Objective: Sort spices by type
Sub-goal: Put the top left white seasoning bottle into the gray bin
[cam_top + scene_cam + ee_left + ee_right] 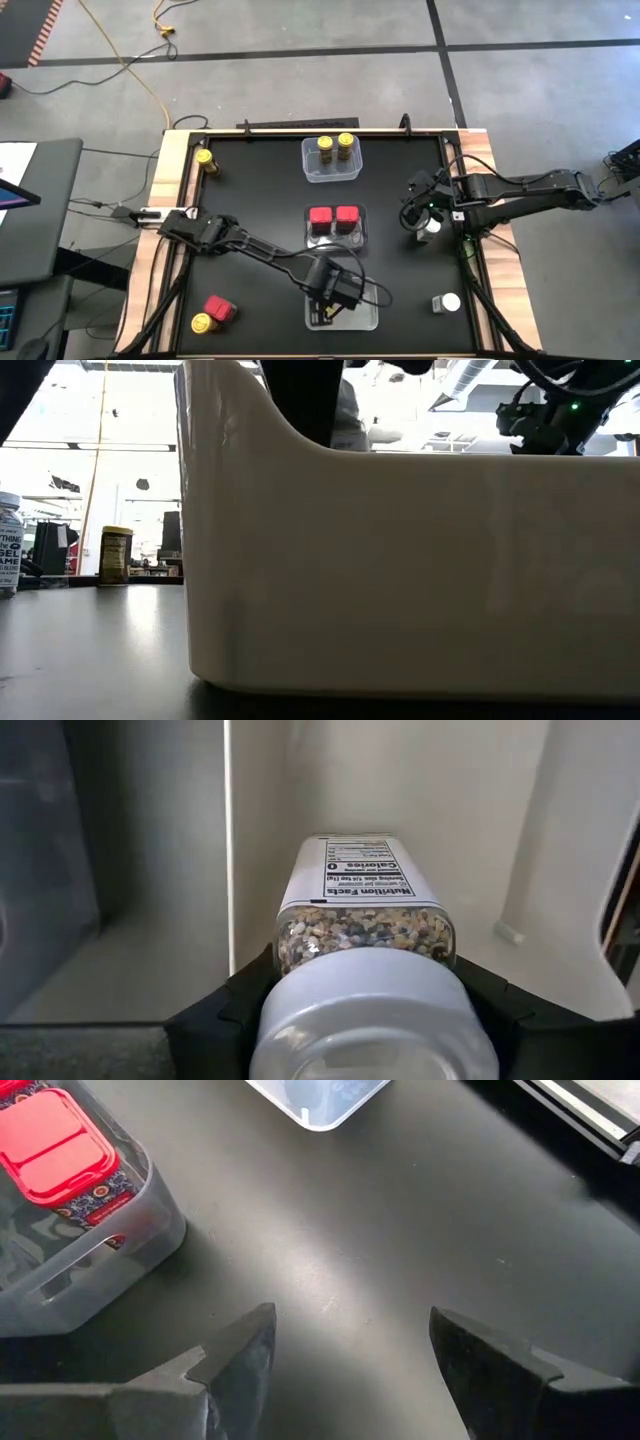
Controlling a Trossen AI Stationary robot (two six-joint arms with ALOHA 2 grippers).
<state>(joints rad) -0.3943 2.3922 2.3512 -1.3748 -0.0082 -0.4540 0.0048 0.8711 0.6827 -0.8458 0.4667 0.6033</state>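
Spices sit around the middle tub (337, 226) on the counter (260, 190): two red tins inside it, two yellow-capped jars in the tub beyond it. Over the nearest tub (341, 312), the left end effector (330, 296) is clamped on a white-capped jar (365, 925) whose label reads "Nutrition Facts". The right end effector (350, 1355), beside the middle tub, spreads wide over bare counter, gripping nothing.
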